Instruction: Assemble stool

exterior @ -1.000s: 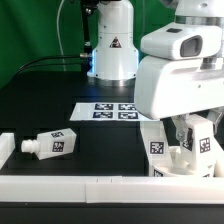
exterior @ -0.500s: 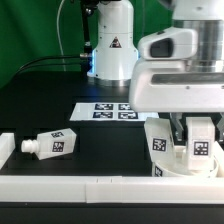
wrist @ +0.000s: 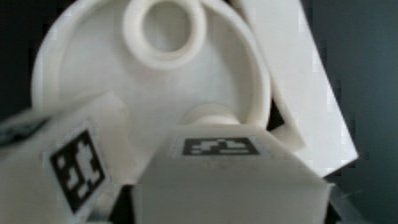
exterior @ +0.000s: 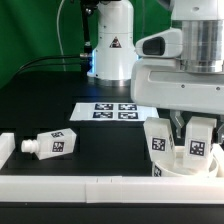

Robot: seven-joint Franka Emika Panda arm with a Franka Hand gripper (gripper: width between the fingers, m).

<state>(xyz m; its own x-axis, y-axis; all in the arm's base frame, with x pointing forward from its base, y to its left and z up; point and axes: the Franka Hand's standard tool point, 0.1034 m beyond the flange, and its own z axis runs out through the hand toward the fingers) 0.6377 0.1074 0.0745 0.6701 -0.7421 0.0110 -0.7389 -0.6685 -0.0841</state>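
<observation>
The stool's round white seat [exterior: 172,170] lies at the exterior view's right, by the front rail. One tagged leg [exterior: 157,140] stands upright in it. My gripper [exterior: 197,138] is shut on a second tagged leg [exterior: 196,151], holding it upright on the seat beside the first. In the wrist view the held leg [wrist: 222,150] fills the middle, the other leg [wrist: 71,155] is beside it, and an empty socket [wrist: 166,30] shows on the seat disc [wrist: 89,70]. A third leg [exterior: 52,144] lies on its side on the table, far off at the exterior view's left.
The marker board [exterior: 108,111] lies flat behind the seat. A long white rail [exterior: 90,187] runs along the front and a short one [exterior: 5,148] stands at the exterior view's left. The robot base [exterior: 112,45] rises at the back.
The hand has turned above the seat with the leg still in its grip. The lying leg has not moved, but the standing leg has shifted a little.
</observation>
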